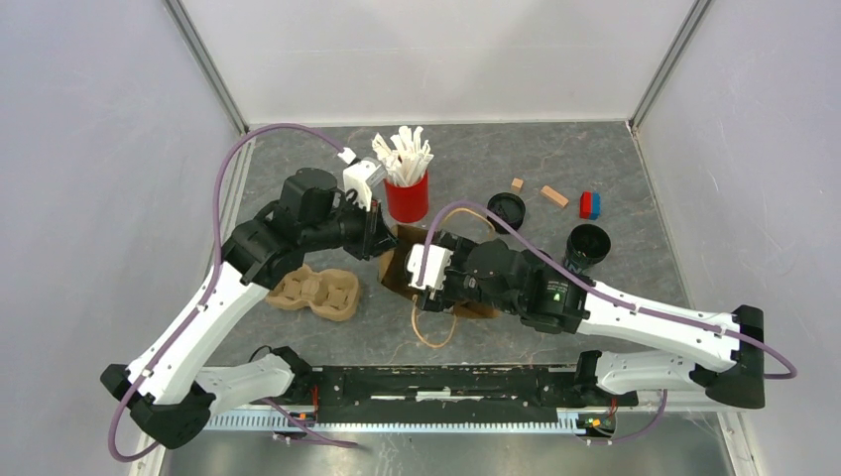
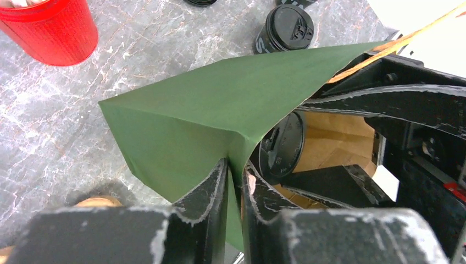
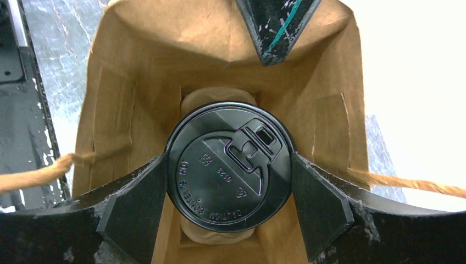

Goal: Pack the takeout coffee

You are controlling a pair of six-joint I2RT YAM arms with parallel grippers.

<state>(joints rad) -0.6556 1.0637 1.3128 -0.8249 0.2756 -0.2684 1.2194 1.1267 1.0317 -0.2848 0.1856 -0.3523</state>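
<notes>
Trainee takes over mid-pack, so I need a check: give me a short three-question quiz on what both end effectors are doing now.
1. True or false: the left end effector pinches an edge of the green paper bag.
2. The takeout coffee sits: A in the red cup; B inside the bag; C in the cardboard carrier.
3. Fill in: the right end effector grips the coffee by its ____.
Key: 1 true; 2 B; 3 lid.
</notes>
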